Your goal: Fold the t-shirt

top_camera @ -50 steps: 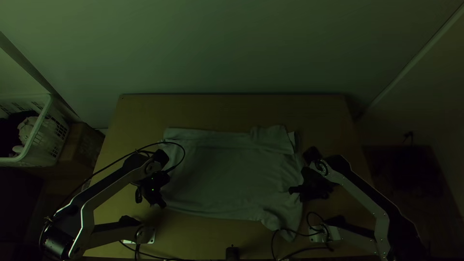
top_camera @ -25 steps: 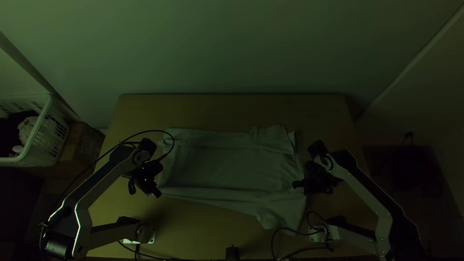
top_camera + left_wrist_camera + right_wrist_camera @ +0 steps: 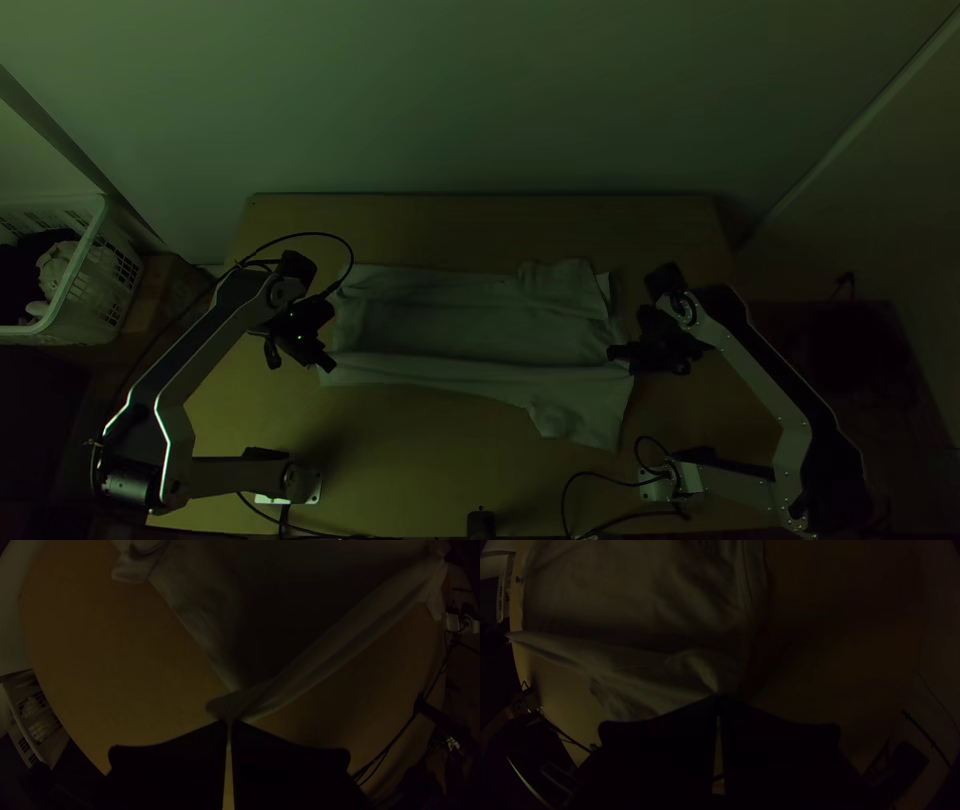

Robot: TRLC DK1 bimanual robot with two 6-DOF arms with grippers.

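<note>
Pale t-shirt point(image 3: 480, 330) found laid lengthwise across the middle of the worktop point(image 3: 480, 225), between the two arms. Near long side drawn into a loose band, stretched between left tool point(image 3: 328, 367) and right tool point(image 3: 612, 353).

Left tool: seen over the left end of the cloth. Fingers pressed together at the tips, a corner of the t-shirt pinched there. From that corner two edges are seen running off in a V, one of them narrow and doubled like a rope.

Right tool: seen at the right end, by the shirt's right-hand edge. Tips closed on a gathered pinch of the cloth, creases drawn towards it.

Far right corner bunched, a short piece lying over itself. Near right corner spread below the band, towards the near edge of the worktop. Whether it is lifted cannot be told.

Off to the left: white slotted basket point(image 3: 105, 300), pale and dark cloth held in it, with a brown box point(image 3: 172, 292) just beside. Black cable point(image 3: 614, 481) looped near the right arm's base.
</note>
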